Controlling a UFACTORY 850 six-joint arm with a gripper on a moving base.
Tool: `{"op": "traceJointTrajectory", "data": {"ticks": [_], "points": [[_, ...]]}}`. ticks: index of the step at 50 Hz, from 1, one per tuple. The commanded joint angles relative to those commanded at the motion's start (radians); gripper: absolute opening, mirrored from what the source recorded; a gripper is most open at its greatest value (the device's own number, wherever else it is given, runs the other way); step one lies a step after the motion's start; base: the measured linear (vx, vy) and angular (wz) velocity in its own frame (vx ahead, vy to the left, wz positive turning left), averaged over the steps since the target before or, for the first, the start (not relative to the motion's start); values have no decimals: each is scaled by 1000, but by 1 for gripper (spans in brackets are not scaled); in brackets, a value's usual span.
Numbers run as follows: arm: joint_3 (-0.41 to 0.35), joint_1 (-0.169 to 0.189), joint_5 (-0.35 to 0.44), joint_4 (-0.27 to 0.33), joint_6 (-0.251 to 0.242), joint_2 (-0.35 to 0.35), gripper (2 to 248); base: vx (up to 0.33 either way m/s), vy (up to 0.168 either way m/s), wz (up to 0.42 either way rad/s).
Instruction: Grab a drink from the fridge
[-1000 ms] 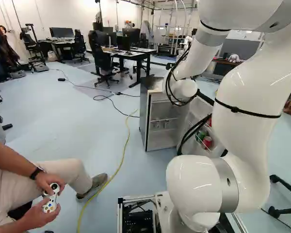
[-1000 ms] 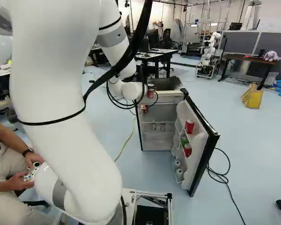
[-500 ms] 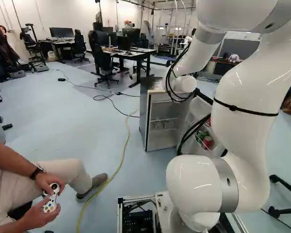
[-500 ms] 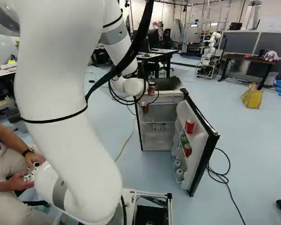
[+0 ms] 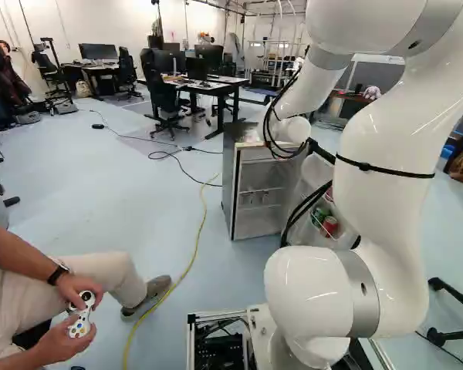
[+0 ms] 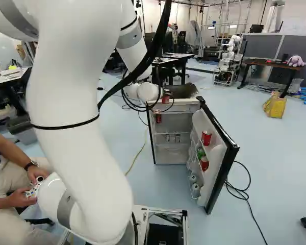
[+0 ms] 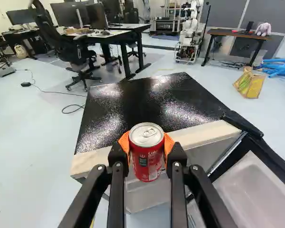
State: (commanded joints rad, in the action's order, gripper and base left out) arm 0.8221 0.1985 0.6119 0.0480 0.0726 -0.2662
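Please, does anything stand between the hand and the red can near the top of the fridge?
No, nothing visible: the hand holds the red can between its orange pads, one against each side. The open fridge door is off to one side.

so yeah, the boxy black-topped metal fridge (image 7: 133, 104) has its flat white-lined door (image 6: 218, 159) off its right front edge, red cylindrical metal cans (image 6: 206, 138) in the door
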Motion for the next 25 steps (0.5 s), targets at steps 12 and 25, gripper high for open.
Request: {"op": "traceJointTrajectory", "data": {"ticks": [12,25], "points": [[32,1,-20,0,0,-27,90,0,0,0],[65,2,-38,0,0,-42,90,0,0,0]]}}
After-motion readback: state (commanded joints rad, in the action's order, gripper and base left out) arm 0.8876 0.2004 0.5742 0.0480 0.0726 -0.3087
